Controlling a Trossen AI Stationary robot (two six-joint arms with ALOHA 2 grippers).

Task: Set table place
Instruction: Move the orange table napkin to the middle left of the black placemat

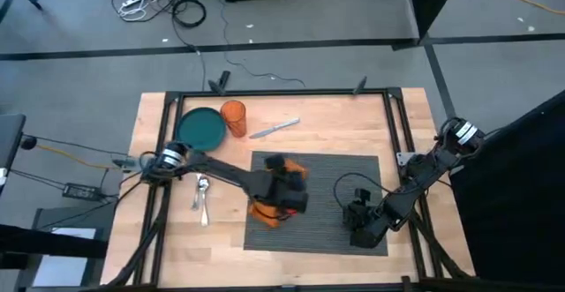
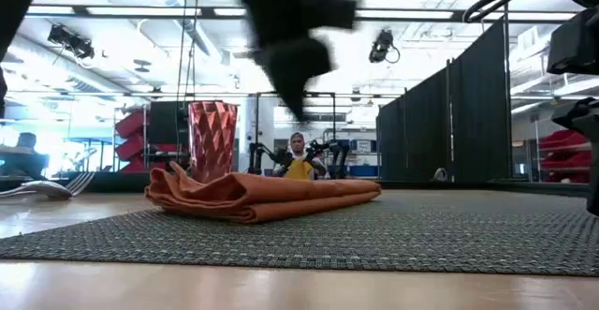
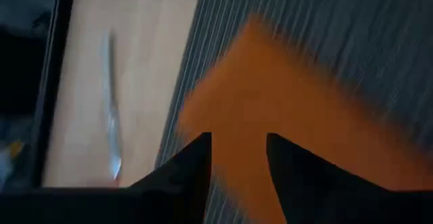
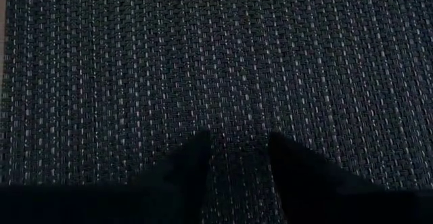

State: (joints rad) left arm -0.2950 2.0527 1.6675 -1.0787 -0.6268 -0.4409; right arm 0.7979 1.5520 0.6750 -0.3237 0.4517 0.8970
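The dark grey ribbed placemat (image 1: 340,199) lies flat on the wooden table (image 1: 415,120). A folded orange napkin (image 2: 262,196) rests on the mat's left part. My left gripper (image 1: 281,190) hangs open above the napkin (image 3: 291,109), clear of it in the low view (image 2: 290,76). My right gripper (image 1: 357,226) stands open over the mat's right part, and its wrist view shows only mat weave (image 4: 216,61) beneath its fingers.
A teal plate (image 1: 201,129) and an orange cup (image 1: 234,117) stand at the table's far left, a knife to the right of them. A fork and a spoon (image 1: 202,199) lie left of the mat. A black frame (image 1: 282,93) edges the table.
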